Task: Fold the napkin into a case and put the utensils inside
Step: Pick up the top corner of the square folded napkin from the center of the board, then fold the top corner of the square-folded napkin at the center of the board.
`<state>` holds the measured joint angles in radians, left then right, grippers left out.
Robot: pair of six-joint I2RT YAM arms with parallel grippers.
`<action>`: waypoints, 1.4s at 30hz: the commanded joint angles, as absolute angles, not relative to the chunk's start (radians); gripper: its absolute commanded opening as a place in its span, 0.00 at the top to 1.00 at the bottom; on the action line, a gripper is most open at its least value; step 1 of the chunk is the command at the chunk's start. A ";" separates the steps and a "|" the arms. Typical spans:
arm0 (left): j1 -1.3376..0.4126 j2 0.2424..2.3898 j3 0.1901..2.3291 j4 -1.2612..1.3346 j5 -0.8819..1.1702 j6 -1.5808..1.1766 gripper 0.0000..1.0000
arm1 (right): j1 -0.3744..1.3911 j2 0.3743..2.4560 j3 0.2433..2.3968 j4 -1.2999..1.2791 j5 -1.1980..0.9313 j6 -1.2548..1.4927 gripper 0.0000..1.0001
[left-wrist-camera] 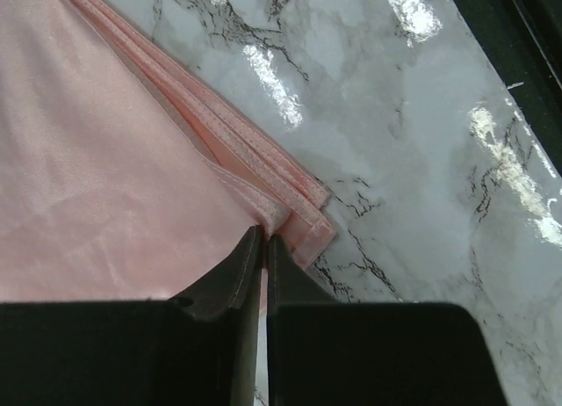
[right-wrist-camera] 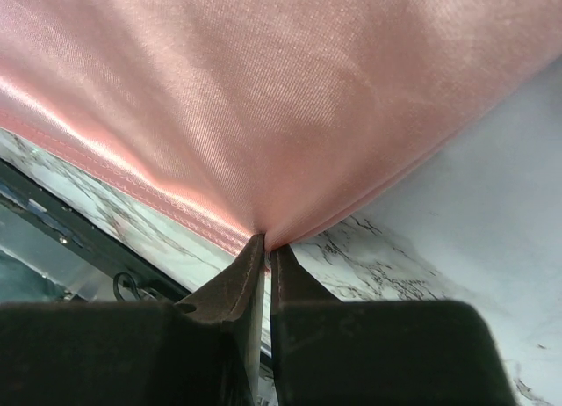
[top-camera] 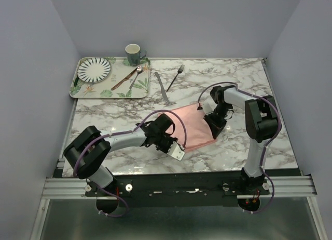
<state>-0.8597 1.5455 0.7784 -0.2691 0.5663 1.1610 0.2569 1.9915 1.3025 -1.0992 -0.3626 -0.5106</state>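
Observation:
The salmon-pink napkin [top-camera: 192, 127] lies folded in layers on the marble table, between both arms. My left gripper [top-camera: 179, 151] is shut on the napkin's near corner [left-wrist-camera: 281, 214], where stacked hems show. My right gripper [top-camera: 213, 127] is shut on the napkin's right edge [right-wrist-camera: 268, 235] and lifts it a little, so the cloth [right-wrist-camera: 263, 98] hangs taut above the table. The silver fork [top-camera: 175, 77] and the silver knife [top-camera: 162, 88] lie on the table behind the napkin, apart from both grippers. No finished case shows.
A leaf-patterned tray [top-camera: 110, 92] at the back left holds a striped plate [top-camera: 94, 69], a silver spoon [top-camera: 136, 75] and a brown-handled utensil [top-camera: 123, 80]. A green mug [top-camera: 134, 54] stands on the tray. The table's front edge [top-camera: 176, 172] runs close to the left gripper.

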 commanded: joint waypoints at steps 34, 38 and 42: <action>-0.652 1.960 1.495 -0.689 0.853 0.910 1.00 | 0.167 1.825 1.410 -1.163 -0.640 -0.439 0.44; -0.640 2.034 1.587 -0.655 0.821 0.842 1.00 | 0.166 1.821 1.394 -1.144 -0.649 -0.436 0.45; -0.620 2.106 1.652 -0.626 0.790 0.793 1.00 | 0.164 1.819 1.384 -1.140 -0.650 -0.433 0.45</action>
<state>-0.6441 2.0411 1.5806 -0.6666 0.8188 0.8764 0.1680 1.8454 1.4017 -1.1633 -0.6098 -0.4450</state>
